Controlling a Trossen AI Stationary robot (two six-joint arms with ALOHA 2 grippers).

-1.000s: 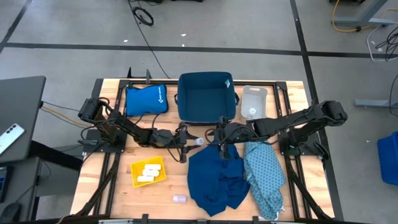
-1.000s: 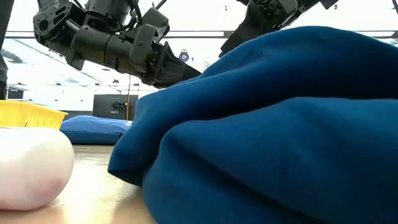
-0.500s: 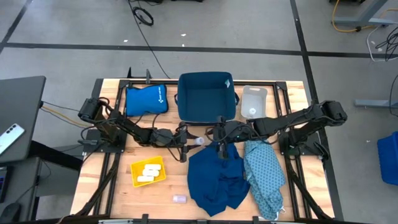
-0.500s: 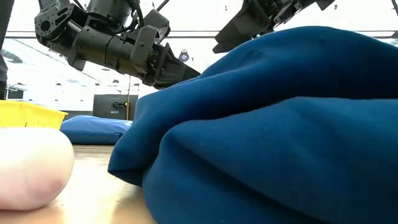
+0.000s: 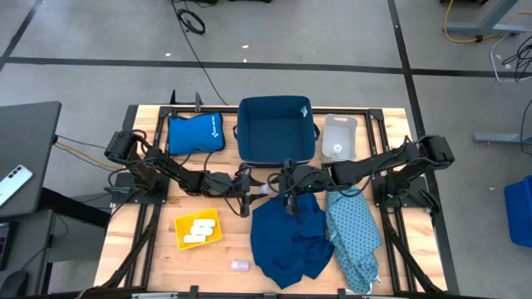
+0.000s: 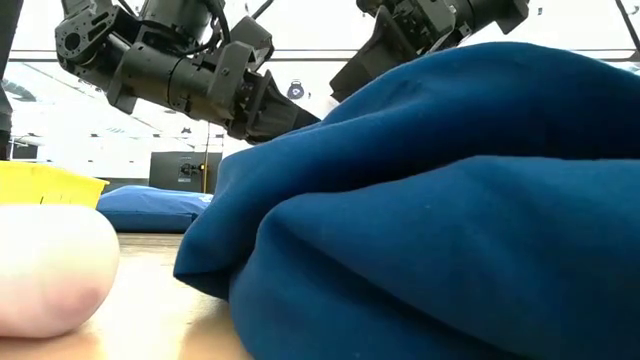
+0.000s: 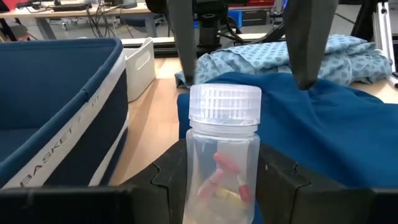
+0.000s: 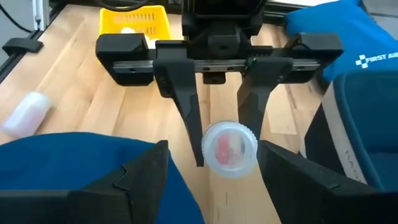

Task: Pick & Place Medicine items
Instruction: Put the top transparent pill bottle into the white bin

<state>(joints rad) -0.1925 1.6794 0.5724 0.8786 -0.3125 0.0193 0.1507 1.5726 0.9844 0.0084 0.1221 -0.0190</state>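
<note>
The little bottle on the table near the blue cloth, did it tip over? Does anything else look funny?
Yes, one small whitish bottle lies on its side on the table, outside the yellow tray. Two cloths lie crumpled. The left gripper holds a capped pill bottle upright; nothing spilled.

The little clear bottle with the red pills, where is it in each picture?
High view: bottle, middle, between both grippers.
Low view: not visible.
Left wrist view: bottle, centre, in the left gripper.
Right wrist view: its cap, centre, between the left gripper's fingers.
Shared landmark: dark blue cloth.
</note>
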